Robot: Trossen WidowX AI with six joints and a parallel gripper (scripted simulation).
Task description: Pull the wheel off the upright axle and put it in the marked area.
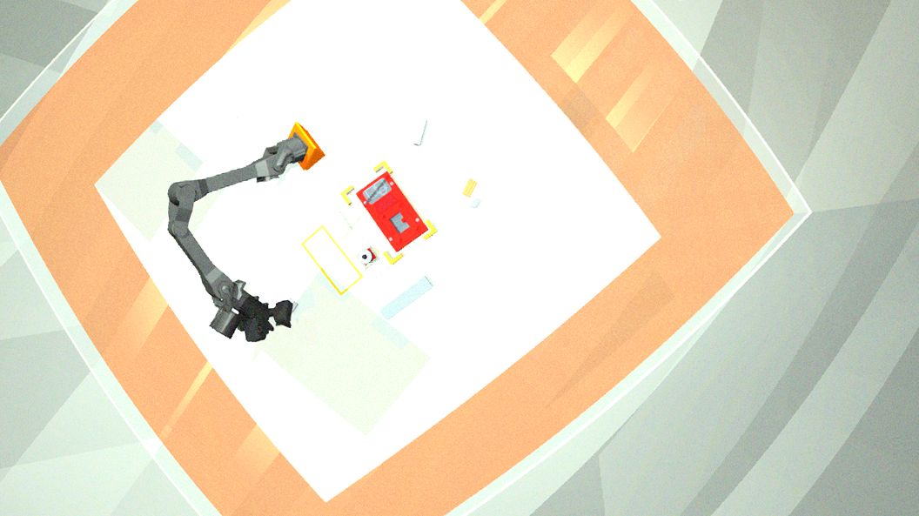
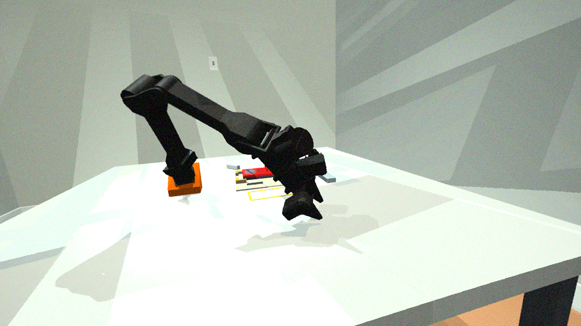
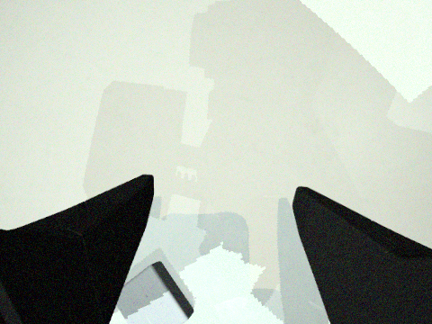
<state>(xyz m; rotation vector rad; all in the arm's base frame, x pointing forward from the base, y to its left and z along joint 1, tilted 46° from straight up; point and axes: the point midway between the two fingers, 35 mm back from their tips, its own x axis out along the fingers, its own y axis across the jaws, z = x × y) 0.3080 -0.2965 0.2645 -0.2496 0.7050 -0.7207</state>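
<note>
The wheel [image 1: 369, 255] is small, white and red, and sits on its axle just off the lower left corner of the red board [image 1: 392, 212] [image 2: 257, 173]. The marked area is a yellow outlined rectangle [image 1: 313, 234] on the table, left of the wheel. My gripper [image 1: 287, 311] [image 2: 301, 211] [image 3: 225, 191] is open and empty. It points down, low over the table, to the lower left of the rectangle and well short of the wheel. In the exterior view the arm hides the wheel. The wrist view shows only table, shadows and a small block.
A small grey block [image 3: 157, 306] lies on the table just below my left finger. A pale blue bar [image 1: 406, 297] lies below the board. A small yellow piece [image 1: 469, 187] and a white bar [image 1: 420, 132] lie beyond it. The arm's orange base [image 1: 305, 145] [image 2: 184, 185] stands at the upper left.
</note>
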